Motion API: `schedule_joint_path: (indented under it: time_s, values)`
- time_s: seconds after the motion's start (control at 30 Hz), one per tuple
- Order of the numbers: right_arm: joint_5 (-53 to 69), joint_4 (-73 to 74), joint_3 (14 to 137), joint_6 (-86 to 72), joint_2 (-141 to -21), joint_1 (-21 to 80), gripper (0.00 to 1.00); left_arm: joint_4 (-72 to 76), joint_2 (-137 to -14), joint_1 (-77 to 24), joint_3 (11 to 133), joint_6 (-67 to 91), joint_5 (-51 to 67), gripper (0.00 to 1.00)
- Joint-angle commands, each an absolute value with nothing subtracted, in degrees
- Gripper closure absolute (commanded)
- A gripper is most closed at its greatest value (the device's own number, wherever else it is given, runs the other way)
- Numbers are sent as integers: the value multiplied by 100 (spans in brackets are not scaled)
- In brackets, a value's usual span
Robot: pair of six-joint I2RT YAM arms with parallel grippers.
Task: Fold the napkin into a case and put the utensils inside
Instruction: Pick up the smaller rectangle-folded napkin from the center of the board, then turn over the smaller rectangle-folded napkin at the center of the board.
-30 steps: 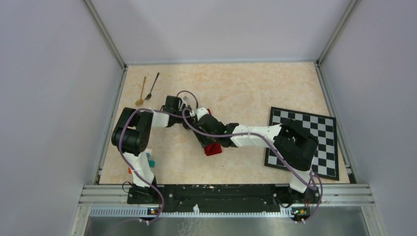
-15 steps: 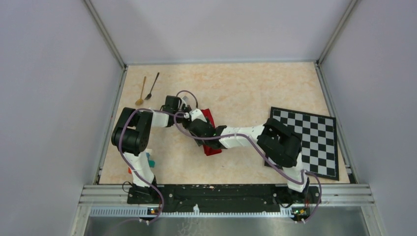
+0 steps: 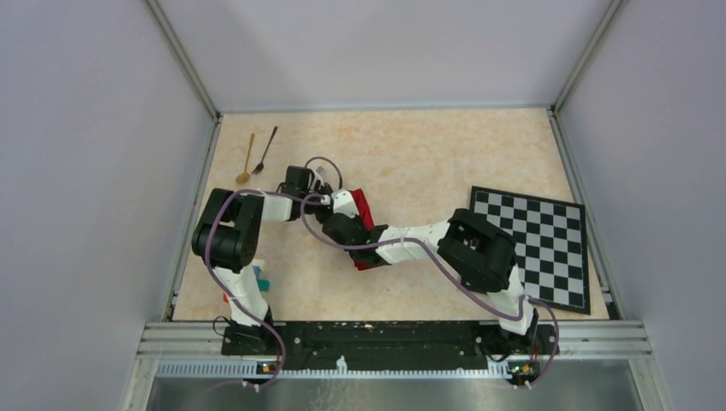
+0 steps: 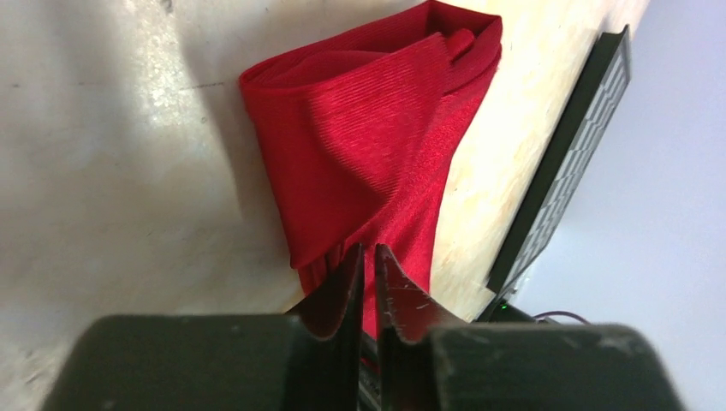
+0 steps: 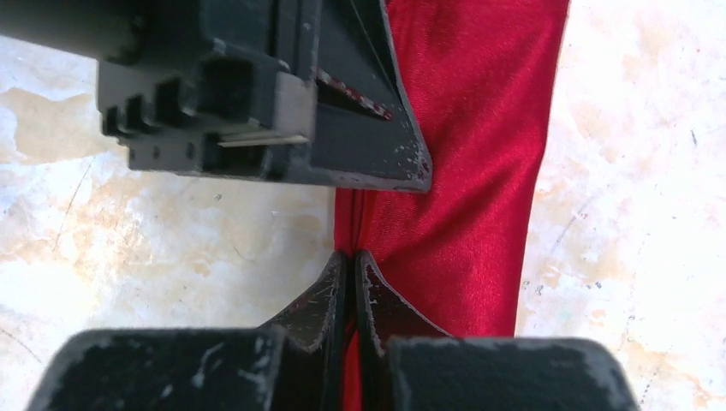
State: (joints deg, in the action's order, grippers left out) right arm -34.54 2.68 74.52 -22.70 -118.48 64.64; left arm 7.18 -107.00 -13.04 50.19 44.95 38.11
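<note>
The red napkin (image 3: pixel 363 205) lies folded into a narrow, bunched strip (image 4: pixel 360 145) left of the table's middle, mostly under both wrists. My left gripper (image 4: pixel 368 257) meets it from the left, jaws a thin slit apart with the cloth's long left edge at them. My right gripper (image 5: pixel 349 261) is shut on the strip's left edge (image 5: pixel 479 171), just below the left gripper's fingers (image 5: pixel 368 145). The utensils, a gold spoon (image 3: pixel 247 158) and a black spoon (image 3: pixel 266 150), lie side by side at the far left, apart from both grippers.
A black-and-white chequered mat (image 3: pixel 548 231) lies at the right, partly under the right arm's elbow. Small coloured blocks (image 3: pixel 261 282) sit by the left arm's base. The metal frame rail (image 3: pixel 385 334) runs along the near edge.
The right arm has slid left and its gripper, open before, has shut on the napkin. The left arm has stayed put. Red cloth still shows beside the wrists.
</note>
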Motion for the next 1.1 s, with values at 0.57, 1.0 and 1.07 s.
schedule_joint_path:
  time_s: [0.57, 1.0, 1.07]
  values:
    - [939, -2439, 5778, -4070, -10428, 5590, 100, -1641, -7329, 196, 5007, 3587, 3071, 38]
    - [2683, -6483, 4424, -7479, -11192, 4671, 100, -2091, -6519, 183, 4666, 3344, 3007, 37]
    - [2740, -6642, 4256, -7571, -11307, 4527, 100, -2060, -6506, 185, 4634, 3361, 3064, 38]
